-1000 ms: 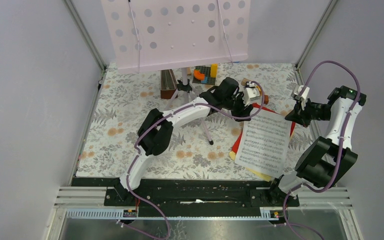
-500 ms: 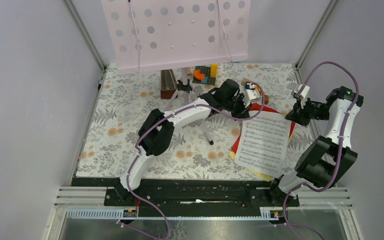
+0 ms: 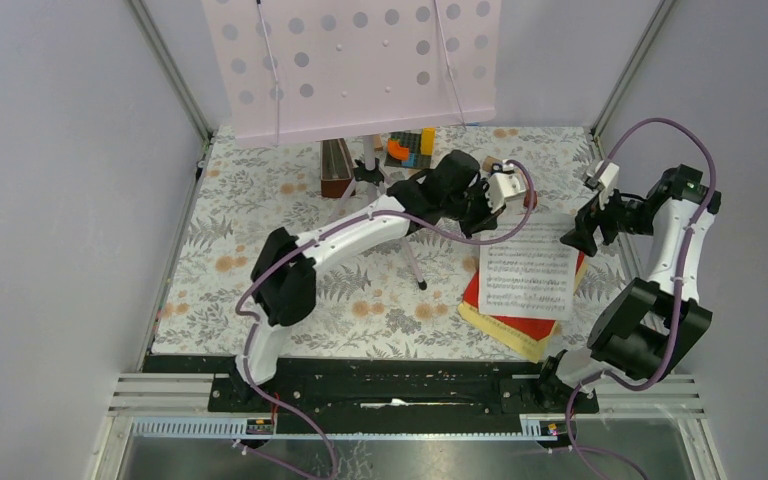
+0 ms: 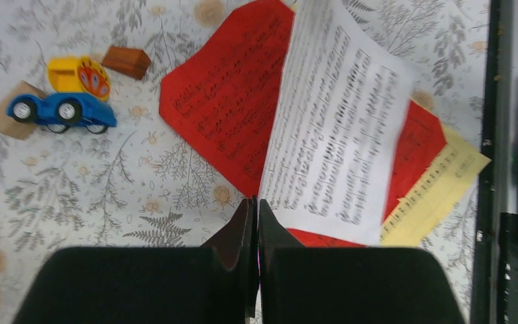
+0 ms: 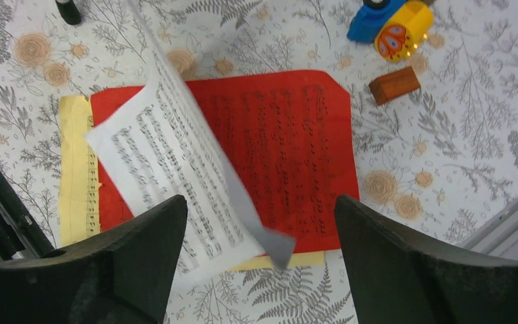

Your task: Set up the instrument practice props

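Observation:
The pale pink perforated panel (image 3: 350,65) stands at the back on its lilac tripod (image 3: 412,262). A white sheet-music page (image 3: 530,278) lies over a red page (image 3: 498,322) and a yellow page (image 3: 522,344) at the right. My left gripper (image 3: 487,218) (image 4: 255,200) is shut on the white page (image 4: 330,128) at its far left corner, lifting that edge. My right gripper (image 3: 570,238) (image 5: 260,223) is open above the pages. The white page's (image 5: 175,155) loose, curled corner floats free between the right fingers. Red page (image 5: 290,142) and yellow page (image 5: 77,169) lie flat.
A blue and yellow toy car (image 4: 64,101) (image 5: 391,23) and a small brown block (image 4: 127,61) (image 5: 394,84) sit beside the pages. Orange-yellow blocks on a dark base (image 3: 410,148), a brown box (image 3: 336,170) and a cork (image 3: 487,162) are near the tripod. Walls close in on both sides.
The left gripper has shut on the white page. The right gripper opened and let go of its corner, and the page swung down flatter over the red one.

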`<state>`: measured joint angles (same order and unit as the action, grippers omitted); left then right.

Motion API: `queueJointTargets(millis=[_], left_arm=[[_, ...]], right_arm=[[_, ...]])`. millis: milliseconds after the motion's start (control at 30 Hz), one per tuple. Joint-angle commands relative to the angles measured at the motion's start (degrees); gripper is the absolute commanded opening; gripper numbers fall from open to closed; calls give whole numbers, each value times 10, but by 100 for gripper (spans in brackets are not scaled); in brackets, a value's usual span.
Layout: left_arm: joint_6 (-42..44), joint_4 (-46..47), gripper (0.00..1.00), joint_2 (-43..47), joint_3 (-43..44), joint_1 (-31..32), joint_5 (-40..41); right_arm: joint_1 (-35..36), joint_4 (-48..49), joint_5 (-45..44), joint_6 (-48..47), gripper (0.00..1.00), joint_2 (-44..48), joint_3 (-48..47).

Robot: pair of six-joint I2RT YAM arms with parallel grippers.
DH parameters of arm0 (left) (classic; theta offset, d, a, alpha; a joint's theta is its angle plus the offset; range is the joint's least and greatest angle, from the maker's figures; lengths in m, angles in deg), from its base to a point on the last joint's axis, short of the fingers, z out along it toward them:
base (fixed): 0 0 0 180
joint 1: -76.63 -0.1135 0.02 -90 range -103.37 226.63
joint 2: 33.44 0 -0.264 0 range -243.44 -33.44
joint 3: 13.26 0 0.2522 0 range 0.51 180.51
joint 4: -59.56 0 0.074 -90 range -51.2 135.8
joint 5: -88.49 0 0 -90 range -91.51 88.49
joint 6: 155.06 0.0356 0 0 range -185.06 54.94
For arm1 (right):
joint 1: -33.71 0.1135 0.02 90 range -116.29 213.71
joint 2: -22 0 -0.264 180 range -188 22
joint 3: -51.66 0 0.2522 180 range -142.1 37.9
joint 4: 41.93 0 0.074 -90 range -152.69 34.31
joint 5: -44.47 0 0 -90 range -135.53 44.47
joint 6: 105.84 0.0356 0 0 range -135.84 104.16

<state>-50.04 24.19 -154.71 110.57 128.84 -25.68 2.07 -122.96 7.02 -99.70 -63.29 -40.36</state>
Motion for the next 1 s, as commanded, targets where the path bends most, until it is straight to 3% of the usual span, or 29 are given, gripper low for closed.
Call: queueJointTargets(millis=[0, 133, 233, 300, 367, 567, 633, 733, 767, 967], left_arm=[[26, -19, 0, 85, -24, 22, 46], [23, -34, 0, 124, -45, 30, 67], [16, -41, 0, 147, -57, 30, 75], [13, -45, 0, 162, -63, 30, 82], [13, -48, 0, 176, -72, 30, 87], [14, -57, 0, 218, -88, 29, 96], [13, -67, 0, 226, -88, 28, 93], [9, -83, 0, 239, -85, 25, 84], [8, -89, 3, 245, -85, 23, 79], [12, -107, 57, 298, -101, -8, 46]], right_arm=[[11, -4, 42, 21, 88, 31, -24], [12, -16, 60, 5, 87, 42, -21], [12, -95, 93, -87, 77, 46, -14], [14, -167, 117, -154, 66, 39, -19], [23, -176, 127, -142, 49, 43, -13], [65, -175, 148, -140, 8, 82, 26], [79, -175, 162, -122, 1, 87, 24], [99, -175, 179, -94, 0, 90, 16], [106, -175, 183, -81, 0, 89, 12], [140, -175, 197, -19, 0, 77, -26]])
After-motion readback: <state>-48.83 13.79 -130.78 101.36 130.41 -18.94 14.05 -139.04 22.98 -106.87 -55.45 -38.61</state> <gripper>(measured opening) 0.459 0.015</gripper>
